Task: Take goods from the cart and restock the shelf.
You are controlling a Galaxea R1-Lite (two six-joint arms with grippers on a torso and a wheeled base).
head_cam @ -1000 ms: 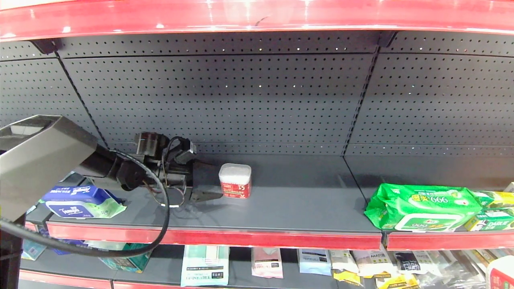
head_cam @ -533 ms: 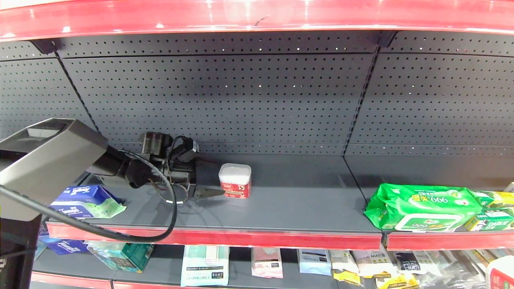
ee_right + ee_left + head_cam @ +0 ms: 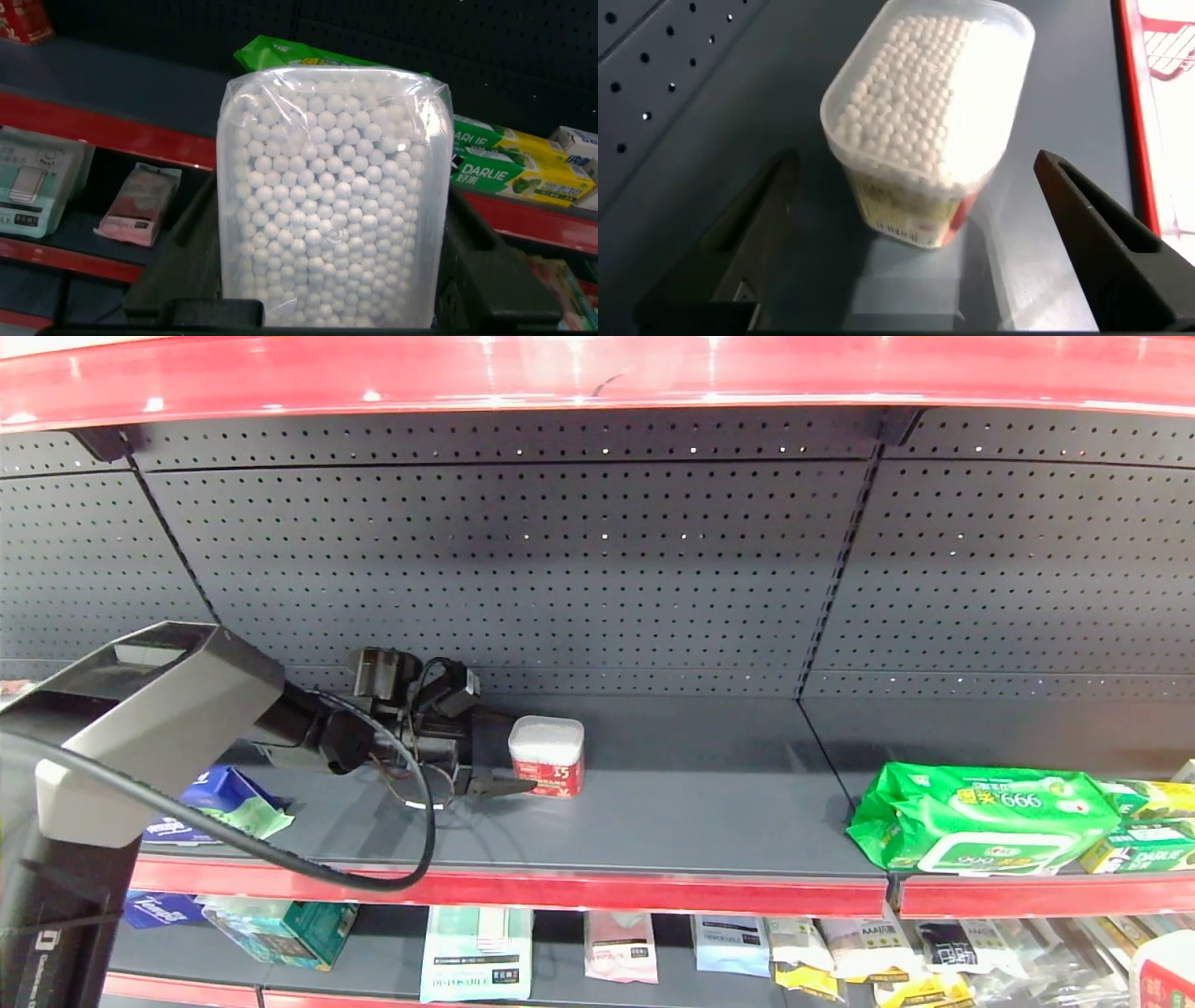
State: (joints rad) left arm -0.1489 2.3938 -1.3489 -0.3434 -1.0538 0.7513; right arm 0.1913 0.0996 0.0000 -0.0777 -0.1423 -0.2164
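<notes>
Left gripper [image 3: 915, 173], spread wide, straddles the swab box [image 3: 547, 756] on the shelf [image 3: 672, 821]; go level, don't tip it. Right gripper [image 3: 327, 271] clasps a swab pack [image 3: 327, 177].

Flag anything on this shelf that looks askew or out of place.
Nothing is damaged or spilled. The cotton swab tub stands upright between the open left gripper's fingers. The right gripper holds a swab bag. Only the green wipes pack looks off: it lies skewed, its corner reaching the shelf's front edge.

Behind the grey shelf [image 3: 691, 821] stands a dark back wall [image 3: 523, 551] full of little holes. The shelf front has a red strip [image 3: 560, 889]. Light glints on the red top board [image 3: 597, 373].
</notes>
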